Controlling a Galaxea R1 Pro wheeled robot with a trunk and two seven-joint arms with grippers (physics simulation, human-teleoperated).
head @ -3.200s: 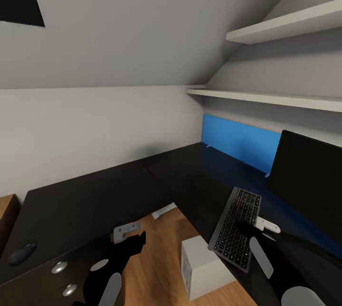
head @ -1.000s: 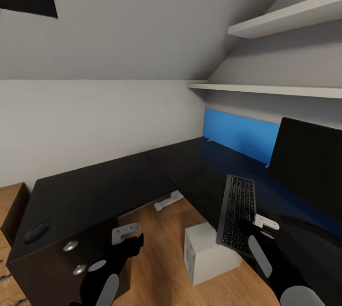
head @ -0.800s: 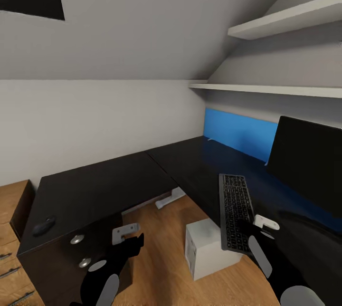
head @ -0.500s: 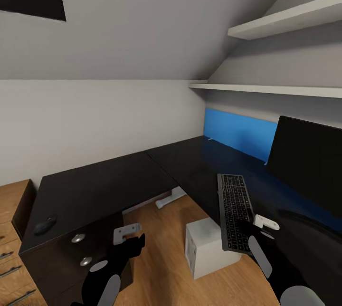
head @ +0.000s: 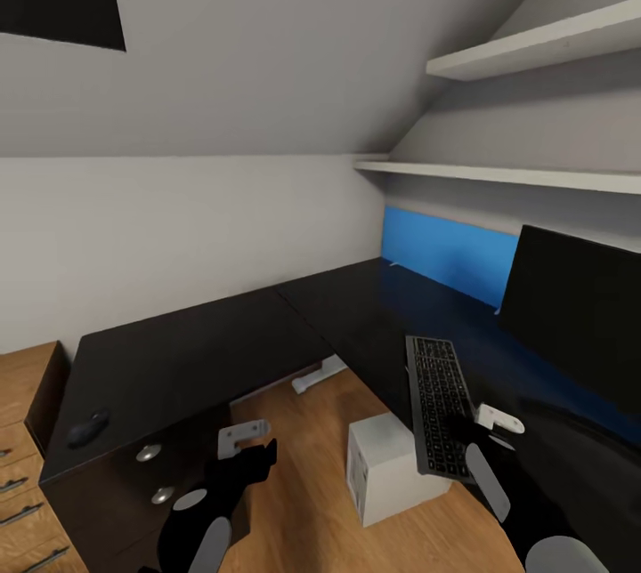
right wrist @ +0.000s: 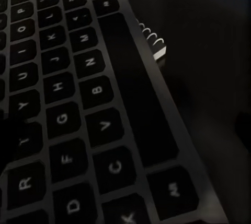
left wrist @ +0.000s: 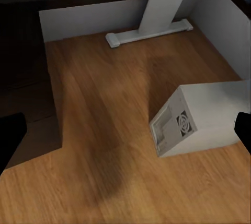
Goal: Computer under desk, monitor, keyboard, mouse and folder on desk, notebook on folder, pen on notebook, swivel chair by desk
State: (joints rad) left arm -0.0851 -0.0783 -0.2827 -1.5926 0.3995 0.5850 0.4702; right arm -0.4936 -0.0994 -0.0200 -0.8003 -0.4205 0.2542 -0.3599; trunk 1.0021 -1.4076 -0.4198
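My right tool (head: 463,431) is at the near end of the slim dark grey keyboard with black keys (head: 438,404), which lies flat on the long black L-shaped tabletop (head: 356,324) at an angle to the tabletop's front edge. In the right wrist view the keys (right wrist: 68,109) are directly under the tool, very close, but I cannot tell if the tool is clenched on the keyboard or released.

The wide black flat monitor (head: 579,315) stands on the tabletop just behind the keyboard, in front of the bright blue back panel (head: 445,254). The small white box-shaped computer (head: 392,466) stands on the light wood floor (head: 303,484), partly under the tabletop edge and below the keyboard.

My left tool (head: 254,448) hangs over the floor, released, its two dark fingertips (left wrist: 10,132) well apart, and the computer (left wrist: 201,119) lies between them in the left wrist view.

The small dark oval mouse (head: 87,428) rests on the left wing of the tabletop, above the black drawers with round silver knobs (head: 150,453), well apart from both tools.
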